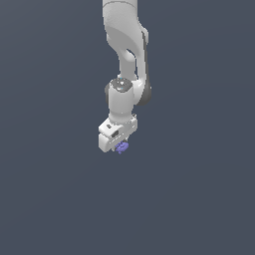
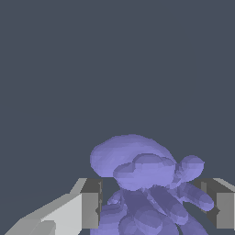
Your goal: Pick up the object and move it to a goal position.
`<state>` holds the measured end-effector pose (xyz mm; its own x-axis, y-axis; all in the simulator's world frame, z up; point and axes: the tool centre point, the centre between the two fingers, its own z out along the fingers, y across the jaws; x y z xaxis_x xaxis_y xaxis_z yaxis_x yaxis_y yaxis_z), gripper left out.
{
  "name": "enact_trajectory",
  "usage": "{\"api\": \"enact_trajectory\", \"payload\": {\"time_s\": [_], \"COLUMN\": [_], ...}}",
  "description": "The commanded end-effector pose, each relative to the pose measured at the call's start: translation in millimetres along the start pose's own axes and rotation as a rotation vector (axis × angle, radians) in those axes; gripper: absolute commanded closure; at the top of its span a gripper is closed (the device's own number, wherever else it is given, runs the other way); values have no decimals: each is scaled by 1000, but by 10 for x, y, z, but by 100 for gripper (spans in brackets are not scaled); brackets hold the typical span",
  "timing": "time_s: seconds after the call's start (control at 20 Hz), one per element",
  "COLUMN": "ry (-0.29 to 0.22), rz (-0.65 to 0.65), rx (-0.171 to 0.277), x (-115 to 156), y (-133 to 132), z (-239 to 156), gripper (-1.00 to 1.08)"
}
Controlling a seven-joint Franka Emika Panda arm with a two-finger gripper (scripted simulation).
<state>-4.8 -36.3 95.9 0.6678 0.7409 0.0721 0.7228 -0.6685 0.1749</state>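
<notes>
Our hand is clamped on the periwinkle lumpy cluster, which sits between the two fingers in the wrist view, its knobbly bumps bulging past their pads. In the exterior view we see the cluster peeking out at the hand's 5 o'clock side, under the white arm reaching down from 12 o'clock against plain dark slate.

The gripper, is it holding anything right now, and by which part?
It looks so: the gripper has the purple lumpy object between its fingers, closed around its lower knobbly part. Actual contact cannot be confirmed.
</notes>
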Motion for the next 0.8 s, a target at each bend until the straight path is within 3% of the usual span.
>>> {"api": "enact_trajectory", "payload": {"time_s": [0.0,0.75], "ry": [16,89], "rz": [21,128], "rx": [-42,-259], "x": [135,753], "y": [43,230], "z": [-123,-789], "gripper": [108,108]}}
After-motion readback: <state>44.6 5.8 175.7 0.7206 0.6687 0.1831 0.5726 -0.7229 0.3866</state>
